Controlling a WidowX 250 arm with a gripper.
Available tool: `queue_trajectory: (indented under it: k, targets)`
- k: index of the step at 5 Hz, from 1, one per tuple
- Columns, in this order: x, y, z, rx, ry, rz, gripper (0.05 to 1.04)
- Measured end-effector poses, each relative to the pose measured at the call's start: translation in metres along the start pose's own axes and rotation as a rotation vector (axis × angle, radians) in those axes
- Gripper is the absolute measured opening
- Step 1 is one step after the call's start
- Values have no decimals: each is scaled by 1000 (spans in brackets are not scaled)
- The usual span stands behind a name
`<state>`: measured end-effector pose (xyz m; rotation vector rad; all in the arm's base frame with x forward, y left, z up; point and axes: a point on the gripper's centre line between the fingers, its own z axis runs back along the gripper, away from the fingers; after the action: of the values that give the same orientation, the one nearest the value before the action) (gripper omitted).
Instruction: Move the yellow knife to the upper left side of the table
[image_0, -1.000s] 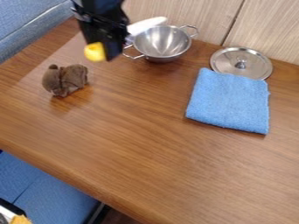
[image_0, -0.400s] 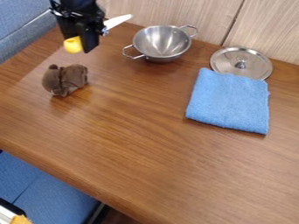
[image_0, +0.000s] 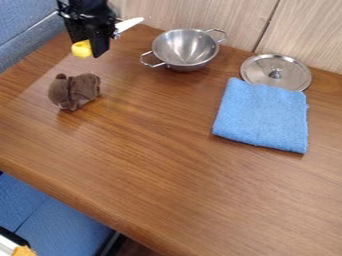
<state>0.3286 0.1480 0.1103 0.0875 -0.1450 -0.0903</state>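
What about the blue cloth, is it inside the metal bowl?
No, the blue cloth lies on the table, apart from the metal bowl.

A wooden table (image_0: 160, 170) carries a metal pan (image_0: 186, 49), lid (image_0: 290, 72), blue cloth (image_0: 262, 116) and, seemingly, a plush toy (image_0: 75, 91).

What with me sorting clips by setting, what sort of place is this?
Probably a robot-testing setup with kitchen things: a black gripper holds a yellow-handled knife above a wooden tabletop, near a steel pot and lid.
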Motion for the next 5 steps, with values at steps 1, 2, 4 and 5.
queue_trajectory:
  k: [1, 2, 4, 5]
  targets:
    - [7, 3, -23, -33, 29, -3, 491]
    - [8, 3, -33, -46, 47, -5, 491]
    - [12, -1, -40, -26, 45, -23, 872]
    - [14, -6, -40, -33, 41, -22, 1012]
